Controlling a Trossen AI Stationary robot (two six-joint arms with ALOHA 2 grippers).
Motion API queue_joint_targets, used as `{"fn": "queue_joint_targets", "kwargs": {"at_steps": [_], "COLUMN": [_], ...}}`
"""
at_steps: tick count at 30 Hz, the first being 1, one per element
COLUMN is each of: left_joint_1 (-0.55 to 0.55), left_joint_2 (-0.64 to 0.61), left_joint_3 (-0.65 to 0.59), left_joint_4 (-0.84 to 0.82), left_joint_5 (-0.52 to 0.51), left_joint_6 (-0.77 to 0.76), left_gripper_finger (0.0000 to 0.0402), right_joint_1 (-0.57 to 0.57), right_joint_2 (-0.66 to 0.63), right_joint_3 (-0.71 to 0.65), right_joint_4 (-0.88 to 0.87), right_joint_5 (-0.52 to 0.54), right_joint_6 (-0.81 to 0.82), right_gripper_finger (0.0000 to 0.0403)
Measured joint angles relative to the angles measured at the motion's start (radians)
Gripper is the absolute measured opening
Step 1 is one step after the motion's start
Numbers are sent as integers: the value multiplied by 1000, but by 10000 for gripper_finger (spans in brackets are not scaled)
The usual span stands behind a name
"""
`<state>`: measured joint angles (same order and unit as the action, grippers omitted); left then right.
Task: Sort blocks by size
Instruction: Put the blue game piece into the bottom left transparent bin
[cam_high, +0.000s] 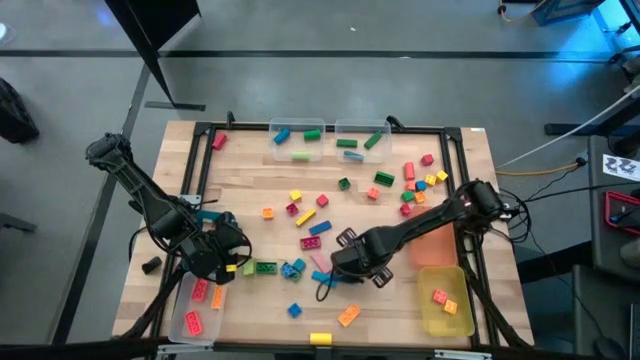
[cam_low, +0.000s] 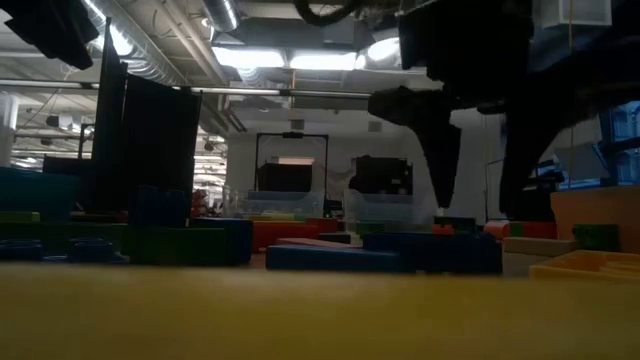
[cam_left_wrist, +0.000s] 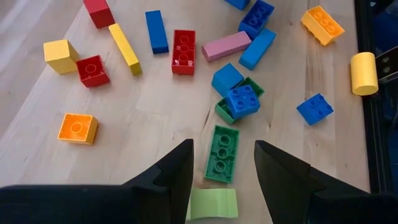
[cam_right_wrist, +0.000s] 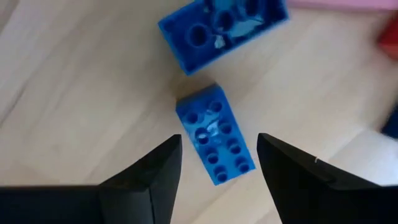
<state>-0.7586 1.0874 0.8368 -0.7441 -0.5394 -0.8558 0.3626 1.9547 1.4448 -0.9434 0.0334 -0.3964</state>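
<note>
Many coloured blocks (cam_high: 310, 215) lie scattered on the wooden table. My left gripper (cam_left_wrist: 222, 144) hangs open near the table's near left, tilted down. Its fingers stand over a dark green studded brick (cam_left_wrist: 222, 154), and a pale green block (cam_left_wrist: 213, 203) lies closer in. My right gripper (cam_right_wrist: 219, 138) points straight down at mid-table, open. A long blue studded brick (cam_right_wrist: 215, 143) lies flat on the wood between its fingertips, with a second blue brick (cam_right_wrist: 222, 28) just beyond. In the low view the right fingers (cam_low: 440, 150) hang above the table.
Two clear bins (cam_high: 297, 135) with a few blocks stand at the far edge. A clear bin (cam_high: 195, 305) sits at the near left. An orange bin (cam_high: 435, 245) and a yellow bin (cam_high: 445, 300) sit at the near right. A black frame (cam_high: 200, 160) rims the table.
</note>
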Motion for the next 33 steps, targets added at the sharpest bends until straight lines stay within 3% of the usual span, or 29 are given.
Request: {"fn": "queue_joint_targets", "kwargs": {"at_steps": [15, 23, 29, 33], "left_joint_1": [0, 6, 32, 63], "left_joint_2": [-1, 1, 1, 1], "left_joint_3": [-9, -73, -112, -113], "left_joint_4": [11, 60, 166, 278], "left_joint_5": [-9, -13, -27, -37], "left_joint_6": [0, 0, 59, 194], "left_gripper_finger": [155, 155, 155, 155], "right_joint_1": [-3, -5, -12, -24], "right_joint_2": [61, 95, 95, 95], "right_joint_3": [0, 0, 0, 1], "right_joint_4": [-14, 3, 8, 7], "right_joint_5": [0, 3, 2, 11], "right_joint_6": [-61, -5, 153, 212], "right_gripper_finger": [209, 207, 144, 141]}}
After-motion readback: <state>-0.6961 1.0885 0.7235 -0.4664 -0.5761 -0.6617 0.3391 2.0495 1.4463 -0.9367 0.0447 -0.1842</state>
